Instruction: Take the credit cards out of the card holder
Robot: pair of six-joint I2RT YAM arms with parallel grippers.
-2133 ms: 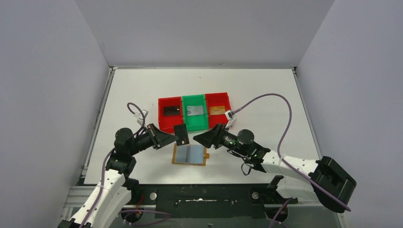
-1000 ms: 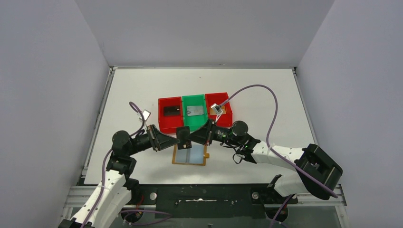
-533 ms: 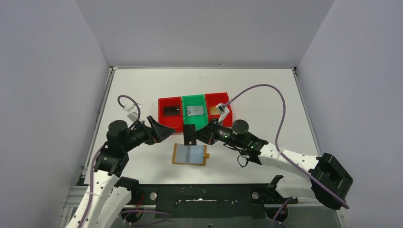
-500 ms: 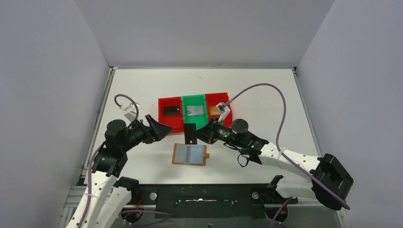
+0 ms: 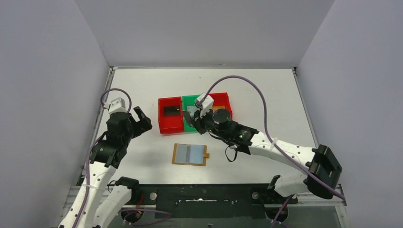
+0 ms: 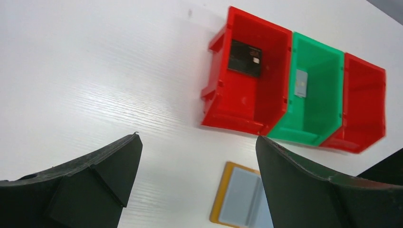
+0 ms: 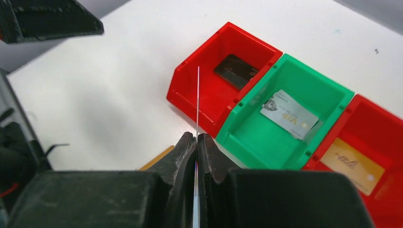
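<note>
Left end effector [image 6: 198, 142] spread, empty, left of three bins [image 7: 252, 142]. I see holder [image 5: 190, 154] open flat on surface [image 5: 266, 90], near side. Right end effector [image 7: 196, 142] pinching dark card [image 5: 186, 118] edge-on above bins' front. Black card [image 7: 236, 70], silver card [image 7: 290, 114], orange card [image 7: 350, 164] lie one per bin.

White table [image 5: 138, 88] bears three bins [image 5: 169, 128]; open card holder [image 5: 190, 154] lies nearer.

White table [image 5: 142, 85], red bin [image 7: 216, 95] with black card [image 7: 236, 70], green bin [image 7: 247, 137] with silver-grey printed card [image 7: 289, 114], second red bin [image 7: 380, 137] with orange-brown card [image 7: 351, 165], tan card holder [image 5: 190, 154] with pale blue-grey sleeves, black right gripper [image 7: 196, 140] on dark card [image 5: 187, 118], black left gripper [image 6: 197, 139].
</note>
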